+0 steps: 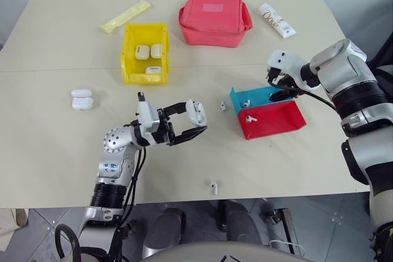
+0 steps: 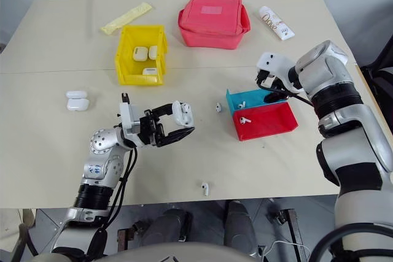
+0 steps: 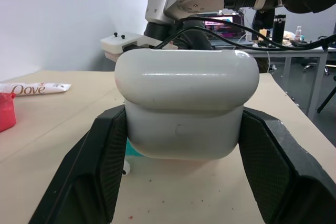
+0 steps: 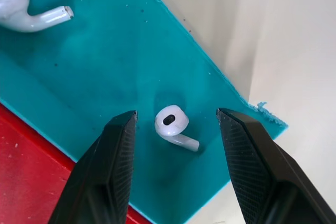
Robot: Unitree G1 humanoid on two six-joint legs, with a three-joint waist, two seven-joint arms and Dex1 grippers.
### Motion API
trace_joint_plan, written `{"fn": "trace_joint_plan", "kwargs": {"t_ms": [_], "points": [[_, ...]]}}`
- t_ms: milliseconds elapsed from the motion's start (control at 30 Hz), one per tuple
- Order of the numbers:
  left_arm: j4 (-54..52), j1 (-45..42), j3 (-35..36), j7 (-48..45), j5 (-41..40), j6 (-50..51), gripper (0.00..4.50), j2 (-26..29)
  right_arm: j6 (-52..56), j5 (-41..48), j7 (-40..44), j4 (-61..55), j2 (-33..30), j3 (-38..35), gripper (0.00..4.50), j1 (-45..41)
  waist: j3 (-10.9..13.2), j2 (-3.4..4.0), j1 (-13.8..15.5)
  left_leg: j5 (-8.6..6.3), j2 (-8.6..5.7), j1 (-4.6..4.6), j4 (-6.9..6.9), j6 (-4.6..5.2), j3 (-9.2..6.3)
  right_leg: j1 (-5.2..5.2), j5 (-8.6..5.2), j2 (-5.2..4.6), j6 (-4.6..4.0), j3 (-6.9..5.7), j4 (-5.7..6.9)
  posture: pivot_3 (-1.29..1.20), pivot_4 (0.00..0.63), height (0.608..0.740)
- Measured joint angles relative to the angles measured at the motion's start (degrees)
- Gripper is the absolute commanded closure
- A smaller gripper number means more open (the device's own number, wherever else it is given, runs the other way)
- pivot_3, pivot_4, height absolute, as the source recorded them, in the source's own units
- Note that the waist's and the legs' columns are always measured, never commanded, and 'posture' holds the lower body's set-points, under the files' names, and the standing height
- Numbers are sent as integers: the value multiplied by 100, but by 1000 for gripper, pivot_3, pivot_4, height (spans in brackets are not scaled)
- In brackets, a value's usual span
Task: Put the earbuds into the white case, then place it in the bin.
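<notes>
My left gripper (image 1: 191,122) is shut on the white case (image 3: 186,108), holding it above the table's middle, in front of the bin. My right gripper (image 4: 176,115) points down into the blue tray (image 4: 105,66). It is open, with one earbud (image 4: 172,124) lying between its fingers and apart from both. A second earbud (image 4: 29,17) lies farther along the same tray. Another earbud (image 1: 250,118) rests in the red tray (image 1: 279,121). Two more lie loose on the table, one (image 1: 222,106) beside the blue tray and one (image 1: 214,187) near the front edge. The yellow bin (image 1: 127,59) stands behind my left gripper.
Three white cases (image 1: 149,51) lie in the bin, and one more white case sits on the table at the left. A red pouch (image 1: 215,18), a white tube (image 1: 276,20) and a yellow packet (image 1: 126,16) lie along the far side.
</notes>
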Motion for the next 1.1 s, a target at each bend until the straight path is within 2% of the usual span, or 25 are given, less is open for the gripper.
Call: {"fn": "trace_joint_plan", "kwargs": {"t_ms": [400, 733, 900, 1100], "points": [[-97, 42, -2, 108, 0, -1, 1713, -3, -513, -745, 288, 671, 333, 175, 1984, -326, 0, 3, -15, 1, 0, 1, -1, -2, 0, -2, -2, 0, -3, 0, 4, 0, 150, 740], [-100, 45, -3, 207, 1, -1, 1713, -3, -935, -1036, 281, 939, 449, 152, 1984, -426, 0, 4, -37, 1, 1, 3, -2, -3, 0, -2, -2, 1, -4, 0, 6, 0, 150, 740], [-103, 51, -3, 212, 1, -1, 1713, 1, -888, -886, 360, 836, 536, -112, 1984, -428, 2, 9, -68, 1, 1, 3, -4, -4, -1, -3, -3, 2, -5, 0, 6, 0, 150, 740], [-102, 49, -2, 214, 1, 31, 1713, 10, -648, -807, 620, 146, 491, -314, 1984, -264, 2, 9, -100, 1, 2, 3, -3, -5, -6, -2, -3, 1, -6, -3, 9, 0, 150, 740]]}}
